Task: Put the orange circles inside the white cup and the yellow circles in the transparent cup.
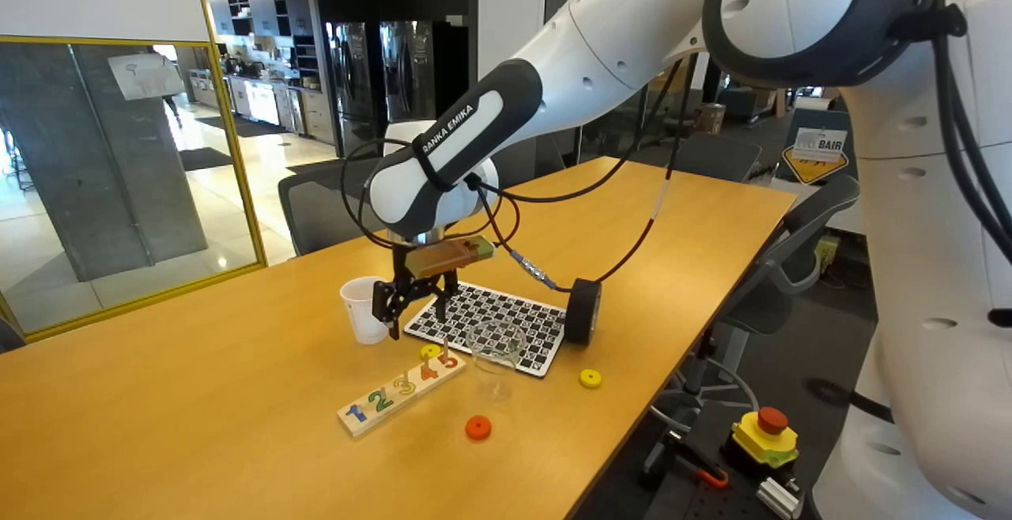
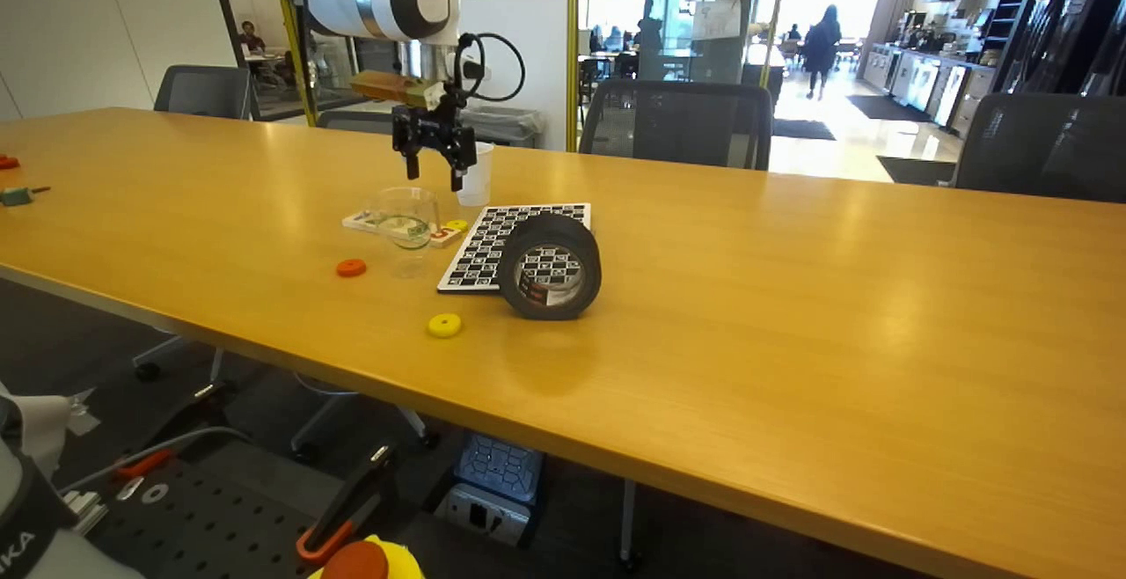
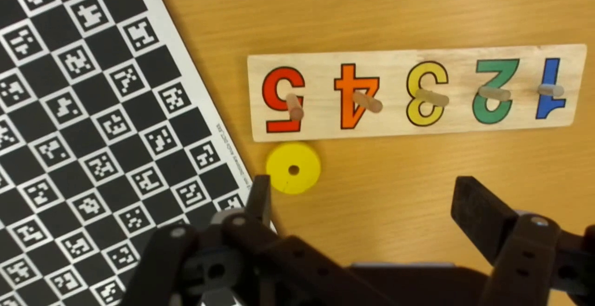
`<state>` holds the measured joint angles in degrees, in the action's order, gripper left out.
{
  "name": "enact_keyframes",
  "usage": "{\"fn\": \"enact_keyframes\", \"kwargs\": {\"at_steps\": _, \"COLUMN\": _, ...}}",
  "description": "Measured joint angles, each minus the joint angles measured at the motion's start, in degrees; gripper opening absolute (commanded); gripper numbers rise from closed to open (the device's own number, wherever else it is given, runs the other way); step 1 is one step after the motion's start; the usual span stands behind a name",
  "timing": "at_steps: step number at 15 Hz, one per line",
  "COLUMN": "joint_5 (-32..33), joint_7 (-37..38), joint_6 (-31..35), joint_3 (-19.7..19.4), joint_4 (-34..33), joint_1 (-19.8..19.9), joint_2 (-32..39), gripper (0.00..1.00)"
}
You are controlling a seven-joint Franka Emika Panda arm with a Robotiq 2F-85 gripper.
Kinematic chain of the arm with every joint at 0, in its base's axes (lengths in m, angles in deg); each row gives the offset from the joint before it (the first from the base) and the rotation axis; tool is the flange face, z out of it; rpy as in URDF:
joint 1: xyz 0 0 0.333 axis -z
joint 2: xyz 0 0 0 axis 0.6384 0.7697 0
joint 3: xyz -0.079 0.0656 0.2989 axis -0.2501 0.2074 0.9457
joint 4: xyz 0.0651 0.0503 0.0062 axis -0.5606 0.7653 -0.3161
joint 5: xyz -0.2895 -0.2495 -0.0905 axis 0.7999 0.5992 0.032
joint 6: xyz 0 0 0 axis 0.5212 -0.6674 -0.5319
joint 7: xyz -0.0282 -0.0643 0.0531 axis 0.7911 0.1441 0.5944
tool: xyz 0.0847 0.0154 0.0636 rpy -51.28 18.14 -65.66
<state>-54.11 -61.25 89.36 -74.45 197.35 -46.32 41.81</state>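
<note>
My gripper [image 3: 362, 180] hangs above the table with its jaws wide apart and nothing between them. In the wrist view a yellow circle [image 3: 297, 155] lies flat by the left fingertip, beside the numbered board. Another yellow circle [image 1: 590, 378] rests nearer the table's side edge. An orange circle [image 1: 478, 427] lies alone on the wood, by the transparent cup [image 1: 496, 358], which stands upright. The white cup [image 1: 362, 310] stands upright just beside the gripper in an exterior view; its inside is hidden. An orange-red piece [image 2: 7, 162] shows at the far left edge of an exterior view.
A wooden board [image 3: 325, 127] with numbers and upright pegs lies near the yellow circle. Beside it is a checkered marker board [image 3: 102, 124]. A black tape roll [image 1: 583, 312] stands on edge at that board's side. A small green object [image 2: 18, 197] lies far left.
</note>
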Motion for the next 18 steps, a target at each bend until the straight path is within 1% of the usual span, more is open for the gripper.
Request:
{"fn": "enact_keyframes", "kwargs": {"at_steps": 4, "joint_5": -1.49, "joint_7": -3.6, "joint_6": -2.3, "joint_3": 0.42, "joint_4": -1.35, "joint_1": 1.59, "joint_2": 3.23, "gripper": 1.0}}
{"fn": "enact_keyframes", "kwargs": {"at_steps": 8, "joint_5": -2.09, "joint_7": -4.16, "joint_6": -3.27, "joint_3": 0.59, "joint_4": -3.42, "joint_1": 1.86, "joint_2": 6.23, "gripper": 1.0}}
{"fn": "enact_keyframes", "kwargs": {"at_steps": 13, "joint_5": -2.29, "joint_7": -3.04, "joint_6": -3.02, "joint_3": 0.64, "joint_4": -4.78, "joint_1": 1.86, "joint_2": 7.99, "gripper": 1.0}}
{"fn": "enact_keyframes", "kwargs": {"at_steps": 18, "joint_5": -2.29, "joint_7": 0.47, "joint_6": -0.85, "joint_3": 0.59, "joint_4": -4.73, "joint_1": 1.84, "joint_2": 8.32, "gripper": 1.0}}
